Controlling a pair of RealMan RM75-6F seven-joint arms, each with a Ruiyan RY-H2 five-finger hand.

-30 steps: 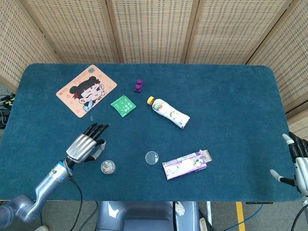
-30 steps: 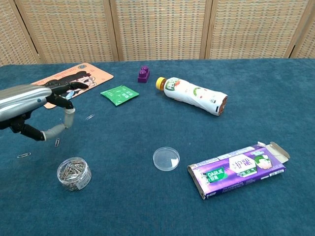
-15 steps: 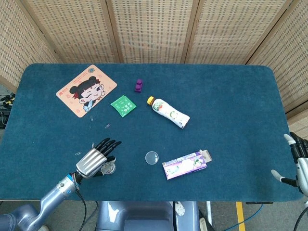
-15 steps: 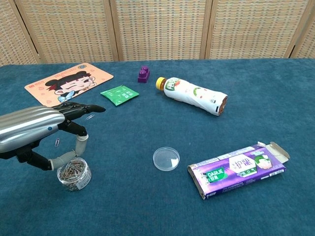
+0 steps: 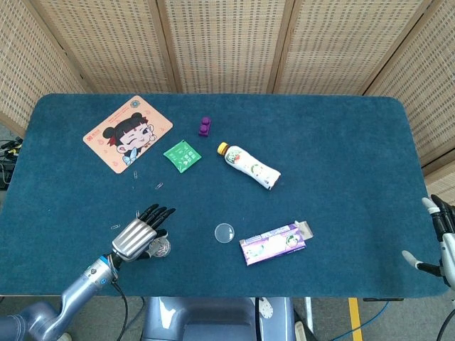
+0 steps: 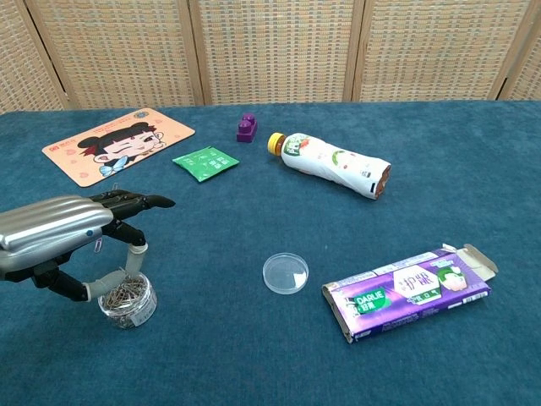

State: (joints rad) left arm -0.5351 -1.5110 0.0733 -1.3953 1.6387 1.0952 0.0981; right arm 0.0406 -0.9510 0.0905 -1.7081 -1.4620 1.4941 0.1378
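Note:
My left hand (image 5: 138, 238) hovers over a small clear jar of paperclips (image 5: 162, 247) near the table's front left. In the chest view the left hand (image 6: 59, 237) has its fingers stretched forward above the jar (image 6: 127, 299), and its thumb reaches down to the jar's rim. Nothing is gripped in it. A clear round lid (image 5: 225, 232) lies apart from the jar, to its right. My right hand (image 5: 441, 241) shows only in the head view, at the far right edge off the table, fingers apart and empty.
A purple carton (image 5: 274, 243) with an open flap lies right of the lid. Further back are a lying bottle (image 5: 249, 165), a green packet (image 5: 182, 155), a purple brick (image 5: 205, 126) and a cartoon mat (image 5: 129, 133). Loose paperclips (image 5: 159, 186) lie on the cloth.
My left hand came toward the table's front edge and to the right, over the paperclip jar, then sank a little until its thumb met the rim. The right hand barely shifted.

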